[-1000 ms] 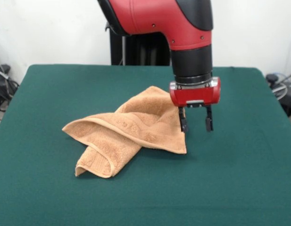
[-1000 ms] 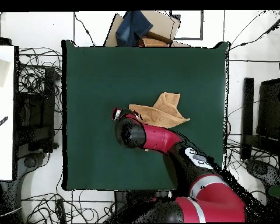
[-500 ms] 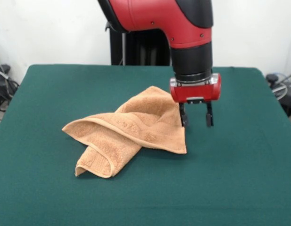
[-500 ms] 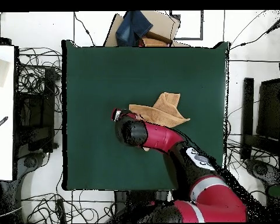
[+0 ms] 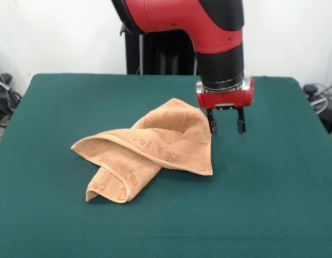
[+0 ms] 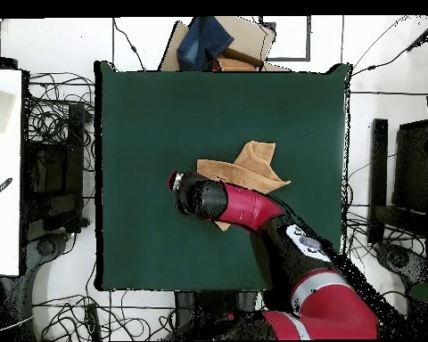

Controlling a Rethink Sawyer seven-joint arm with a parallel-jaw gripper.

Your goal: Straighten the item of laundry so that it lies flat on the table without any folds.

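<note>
Two folds crossing in towel — claw hovering open, empty beside it — risking grabbing both layers.

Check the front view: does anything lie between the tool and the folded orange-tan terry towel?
Nothing does. In the front view the open tool hangs beside the towel, its fingers empty.

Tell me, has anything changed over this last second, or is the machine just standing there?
The pincer has risen and drawn slightly back from the towel, open and empty throughout. It took hold of nothing and let go of nothing. The towel stayed crumpled and folded over itself in the same spot on the table.
</note>
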